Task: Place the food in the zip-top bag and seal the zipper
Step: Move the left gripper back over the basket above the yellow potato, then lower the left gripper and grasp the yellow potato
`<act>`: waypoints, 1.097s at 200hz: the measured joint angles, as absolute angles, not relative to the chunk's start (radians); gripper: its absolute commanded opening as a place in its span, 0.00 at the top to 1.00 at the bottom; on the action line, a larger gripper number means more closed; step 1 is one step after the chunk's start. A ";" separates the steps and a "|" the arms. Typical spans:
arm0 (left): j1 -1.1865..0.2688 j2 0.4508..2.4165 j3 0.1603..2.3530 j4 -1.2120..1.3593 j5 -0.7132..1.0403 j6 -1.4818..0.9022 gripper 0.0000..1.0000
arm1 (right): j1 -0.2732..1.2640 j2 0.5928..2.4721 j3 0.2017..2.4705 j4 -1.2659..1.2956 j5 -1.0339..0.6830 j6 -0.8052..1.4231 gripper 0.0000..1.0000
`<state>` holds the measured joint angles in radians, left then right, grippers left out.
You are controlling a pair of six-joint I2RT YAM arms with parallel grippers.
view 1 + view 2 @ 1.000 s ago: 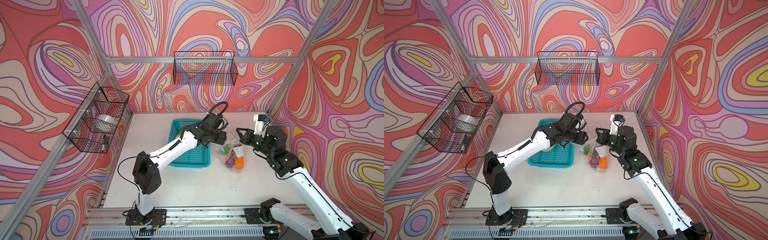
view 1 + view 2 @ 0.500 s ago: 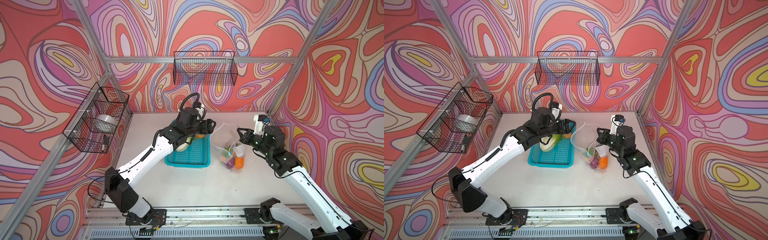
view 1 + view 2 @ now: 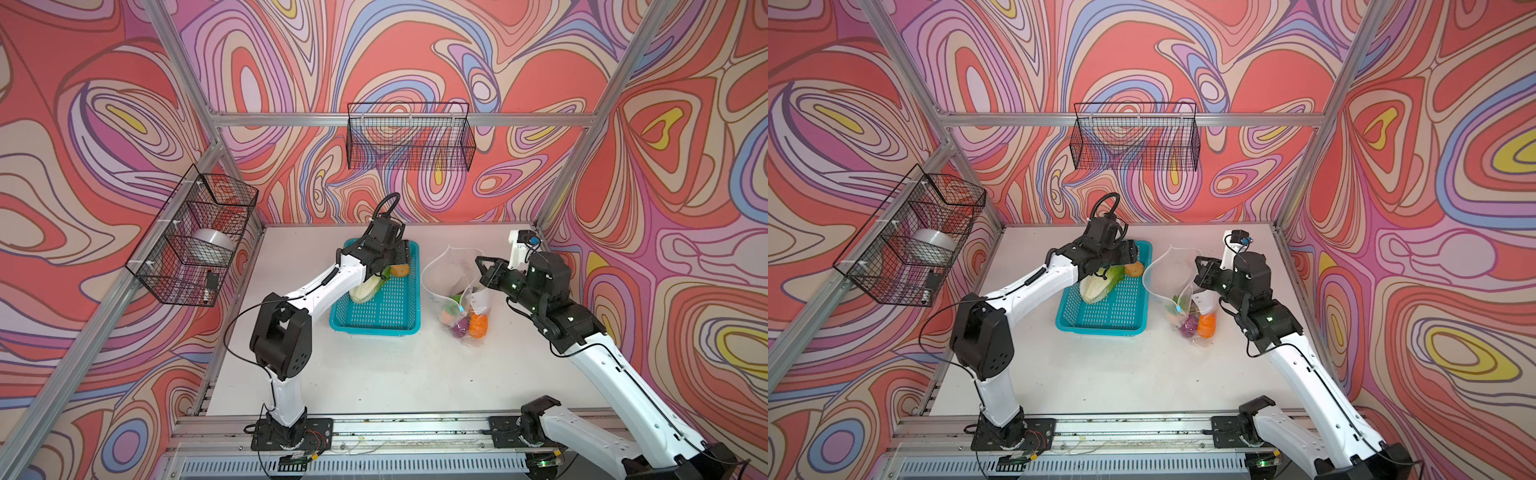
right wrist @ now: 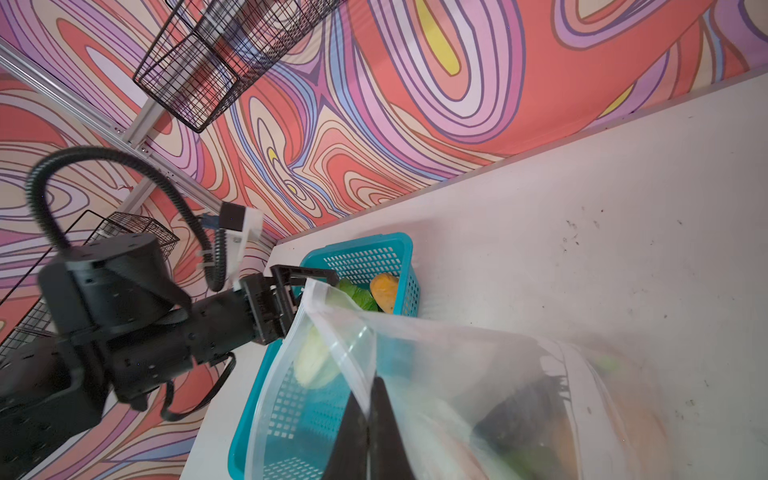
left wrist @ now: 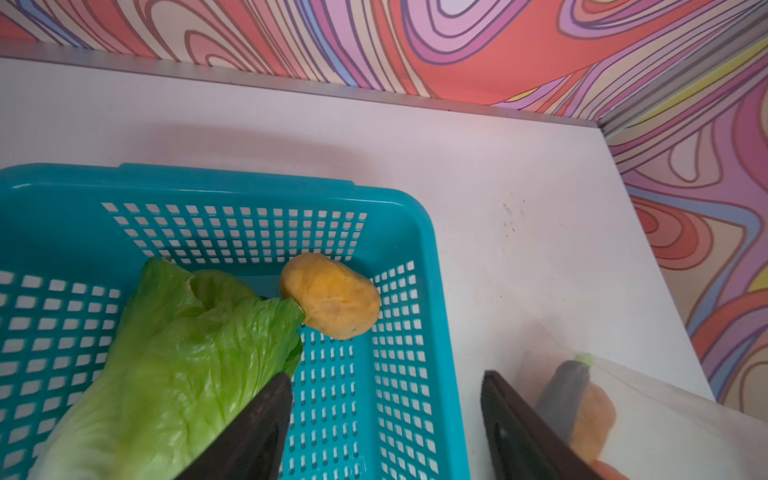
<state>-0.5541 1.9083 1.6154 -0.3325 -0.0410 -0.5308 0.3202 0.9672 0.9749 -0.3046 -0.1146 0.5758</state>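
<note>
Nearest, at 6 o'clock on the top-view dial: bare table, ample swing room for both arms. Farther in, at 3 o'clock from the teal basket and just beside it: the zip-top bag, base slumped on the table, weighted by purple onion, orange pumpkin and small green pieces, plus a dark cucumber seen through the film from the left wrist. Clenched on the bag's raised rim, zipper strip pinched between its tips: the right pincer; apparent purpose, holding the mouth gaping toward 9 o'clock for loading. Low on the track, a light-blue speck, possibly the slider, too small to confirm. Beyond, inside the basket: lettuce lying slantwise, leaf tip meeting the potato in the 1 o'clock corner. Poised above them, released and grasping nothing: the left pincer, jaws straddling the basket's 3 o'clock wall in its wrist view. Tight there, between wall, bag film and lettuce; a lift straight up judged safer than a sideways drag into the floppy rim. Open table beyond the basket to the 12 o'clock edge, wire basket hanging well above.
</note>
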 measured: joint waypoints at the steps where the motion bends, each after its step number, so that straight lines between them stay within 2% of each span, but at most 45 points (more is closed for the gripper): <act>1: -0.554 1.916 1.621 -0.334 -0.042 -0.531 0.25 | 0.320 0.967 0.975 -0.305 -0.115 0.575 1.00; 45: -0.543 2.093 1.734 -0.378 -0.069 -0.559 0.26 | 0.320 0.942 0.974 -0.315 -0.100 0.572 1.00; 98: -0.543 2.201 1.819 -0.409 -0.106 -0.611 0.26 | 0.320 0.936 0.970 -0.320 -0.093 0.566 1.00; 219: -0.544 2.312 1.914 -0.503 -0.111 -0.587 0.25 | 0.320 0.937 0.969 -0.323 -0.086 0.559 1.00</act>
<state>-0.5442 2.3116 1.9137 -0.5030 -0.1112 -0.5865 0.3199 0.9375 0.9691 -0.3229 -0.0856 0.5587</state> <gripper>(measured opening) 0.746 0.042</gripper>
